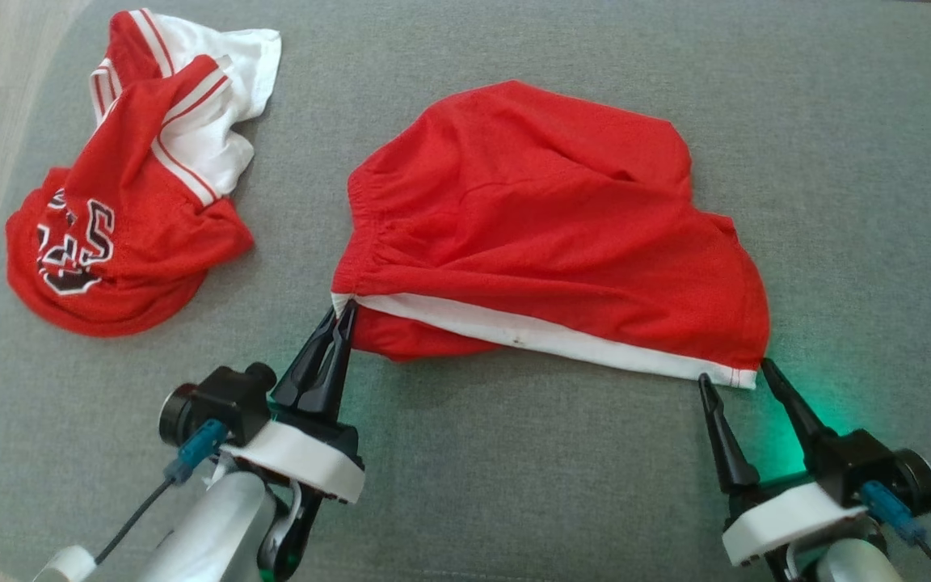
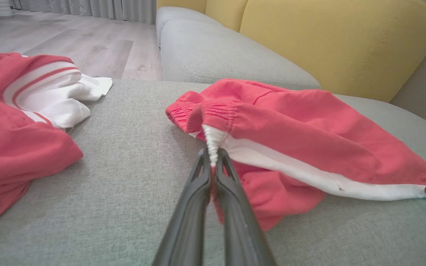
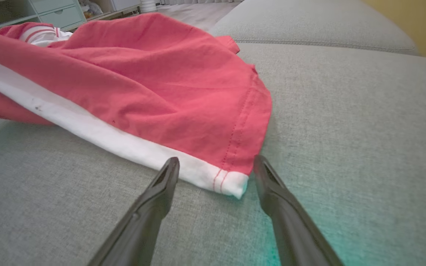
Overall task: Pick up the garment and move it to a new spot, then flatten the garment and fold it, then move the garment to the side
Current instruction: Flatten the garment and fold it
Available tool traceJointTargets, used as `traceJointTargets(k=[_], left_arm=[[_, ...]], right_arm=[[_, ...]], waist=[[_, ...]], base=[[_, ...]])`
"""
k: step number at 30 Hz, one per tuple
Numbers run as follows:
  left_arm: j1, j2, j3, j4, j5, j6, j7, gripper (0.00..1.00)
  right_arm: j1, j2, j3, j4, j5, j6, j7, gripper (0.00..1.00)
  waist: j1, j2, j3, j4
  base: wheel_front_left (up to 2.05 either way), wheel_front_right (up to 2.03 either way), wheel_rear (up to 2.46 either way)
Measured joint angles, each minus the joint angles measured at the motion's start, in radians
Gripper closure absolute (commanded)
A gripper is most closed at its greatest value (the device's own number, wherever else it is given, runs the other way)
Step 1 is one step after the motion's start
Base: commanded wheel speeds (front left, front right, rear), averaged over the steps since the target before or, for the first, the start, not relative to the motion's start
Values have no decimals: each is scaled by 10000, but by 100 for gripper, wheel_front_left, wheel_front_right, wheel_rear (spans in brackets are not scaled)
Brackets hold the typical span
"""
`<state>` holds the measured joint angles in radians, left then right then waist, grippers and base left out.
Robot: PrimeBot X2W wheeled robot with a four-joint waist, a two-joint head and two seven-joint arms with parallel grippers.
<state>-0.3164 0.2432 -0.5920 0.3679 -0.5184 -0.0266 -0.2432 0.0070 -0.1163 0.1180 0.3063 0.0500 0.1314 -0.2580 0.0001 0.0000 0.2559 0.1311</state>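
Pinching waistband corner of red shorts (image 1: 530, 210): left end effector (image 1: 344, 317), clamped on cloth. Right end effector (image 1: 735, 372) released, straddling white-trimmed hem corner, toward sofa cushion's (image 1: 514, 485) near edge.

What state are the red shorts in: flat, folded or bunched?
Bunched: the red shorts lie rumpled, fabric tucked under their white stripe, one corner pinched by the left gripper.
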Motion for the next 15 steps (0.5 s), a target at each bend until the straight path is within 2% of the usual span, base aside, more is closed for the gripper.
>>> traceJointTargets(k=[5, 6, 7, 8, 9, 15], left_arm=[[-4, -2, 0, -61, 0, 4, 0, 100], [-10, -2, 0, -71, 0, 4, 0, 100], [-11, 0, 0, -82, 0, 4, 0, 100], [-11, 2, -2, -94, 0, 6, 0, 100], [-12, 4, -2, -102, 0, 6, 0, 100], [-12, 192, -4, -368, 134, 56, -4, 100]], right_arm=[[-19, -238, 140, 608, 54, 0, 0, 1], [-51, -249, 217, 658, 115, 0, -2, 18], [-105, -261, 288, 690, 136, 0, -2, 53], [-180, -276, 332, 673, 136, 0, -2, 93], [-239, -274, 347, 633, 136, 0, -2, 100], [-145, -265, 401, -48, 130, 0, 2, 100]], waist=[[0, 0, 11, 61], [0, 0, 9, 68], [-1, 0, 6, 70], [0, 0, 4, 69], [0, 0, -1, 64], [0, 0, -268, -89]], base=[[0, 0, 0], [0, 0, 0], [0, 0, 0], [0, 0, 0], [0, 0, 0], [0, 0, 0]])
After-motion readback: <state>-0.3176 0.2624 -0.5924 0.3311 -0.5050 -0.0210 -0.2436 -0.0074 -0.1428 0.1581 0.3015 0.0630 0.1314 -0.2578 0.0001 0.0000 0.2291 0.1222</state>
